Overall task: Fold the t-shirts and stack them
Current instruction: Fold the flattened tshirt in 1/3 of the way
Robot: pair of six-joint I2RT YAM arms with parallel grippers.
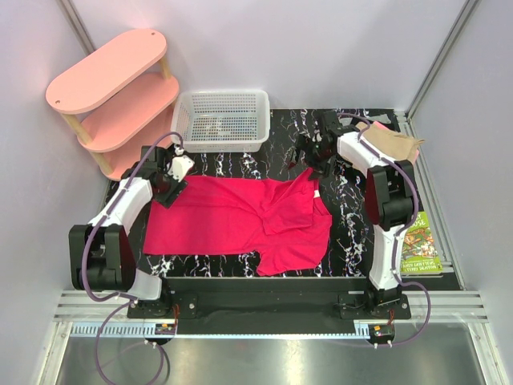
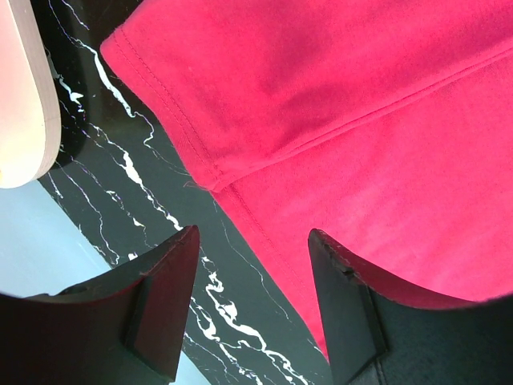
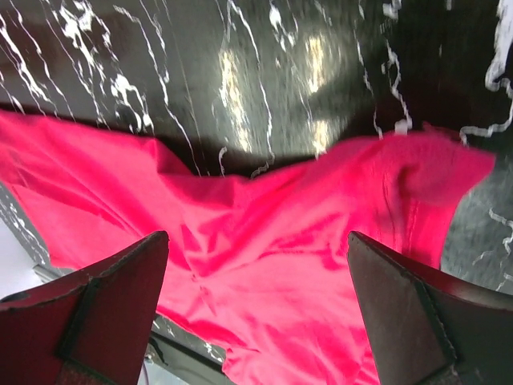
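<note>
Nearest the arm bases, a bright crimson-pink short-sleeved cotton tee (image 1: 240, 220) lies spread across the middle of the black, white-veined marble-look tabletop (image 1: 361, 200). Its left half is flat and smooth. Its right half is rumpled, with one lobe of cloth reaching toward the near edge and diagonal creases running up to a bunched far-right corner. To the right, at the table's side, a green illustrated paperback book (image 1: 421, 241) lies flat. The left gripper (image 2: 252, 249) sits at the shirt's left edge with its two dark, wedge-shaped fingers set moderately apart and nothing between them; one finger is over bare tabletop and the other over cloth, where a stitched hem and a seam show as fine raised lines. Farther back, the right gripper (image 3: 256, 241) hovers over the wrinkled far-right corner, its fingers spread wide and empty, the matte knit below them puckered into soft folds against the glossy table. Beyond stand a white rectangular plastic mesh basket (image 1: 220, 144), a pink oval three-tier shelf with wooden posts (image 1: 108, 72) at the far left, and a folded tan shirt (image 1: 397, 143) at the far right corner.
</note>
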